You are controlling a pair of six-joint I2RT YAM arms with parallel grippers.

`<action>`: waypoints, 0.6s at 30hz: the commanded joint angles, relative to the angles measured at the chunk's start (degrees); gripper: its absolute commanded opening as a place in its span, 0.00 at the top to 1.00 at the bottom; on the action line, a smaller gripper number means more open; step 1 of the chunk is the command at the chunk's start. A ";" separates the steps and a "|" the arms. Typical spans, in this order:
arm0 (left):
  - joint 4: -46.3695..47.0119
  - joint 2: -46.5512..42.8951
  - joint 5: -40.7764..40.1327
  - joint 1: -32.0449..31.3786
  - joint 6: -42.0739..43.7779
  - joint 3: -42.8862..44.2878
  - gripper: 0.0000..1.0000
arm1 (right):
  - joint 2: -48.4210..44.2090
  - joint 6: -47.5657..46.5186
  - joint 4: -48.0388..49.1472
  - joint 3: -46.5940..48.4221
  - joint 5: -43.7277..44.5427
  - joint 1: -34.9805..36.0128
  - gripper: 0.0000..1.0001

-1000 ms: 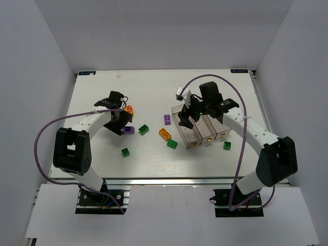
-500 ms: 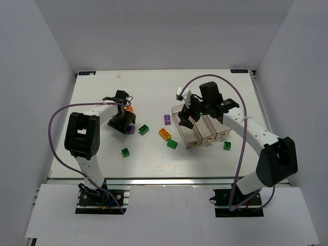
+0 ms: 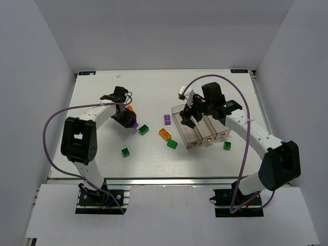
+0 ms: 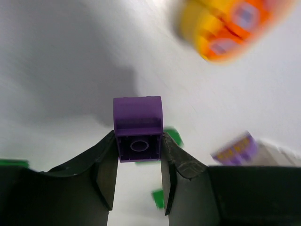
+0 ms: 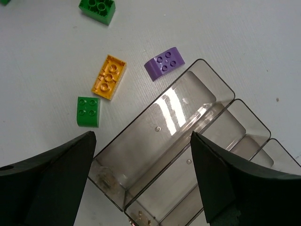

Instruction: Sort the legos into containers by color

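Observation:
My left gripper is shut on a purple lego, its underside facing the wrist camera, at the table's left centre. An orange lego lies just behind it. Loose on the table are green legos, an orange-yellow lego and a second purple lego. The three joined clear containers stand right of centre. My right gripper hangs open above the containers, holding nothing.
White walls close in the table on the left, back and right. The right arm's purple cable arches over the containers. A green lego lies close to the leftmost container's near end.
The left gripper's jaws have closed on the purple lego, which has shifted slightly to the right and back. The left arm's elbow swung. The right arm has barely moved.

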 commanded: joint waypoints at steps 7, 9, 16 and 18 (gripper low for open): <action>25.27 -15.44 23.99 -3.47 13.25 -1.81 1.00 | -3.44 19.18 5.99 1.89 8.51 -4.03 0.72; 28.71 -13.42 29.28 -5.48 12.90 0.56 1.00 | -3.44 23.93 6.87 2.59 12.12 -5.61 1.00; 31.09 0.44 34.56 -12.42 12.64 13.12 1.00 | -4.84 28.08 9.25 4.34 13.71 -10.19 1.00; 29.86 3.27 34.91 -14.70 12.73 16.29 1.00 | -5.02 28.08 9.25 4.70 13.09 -11.23 1.00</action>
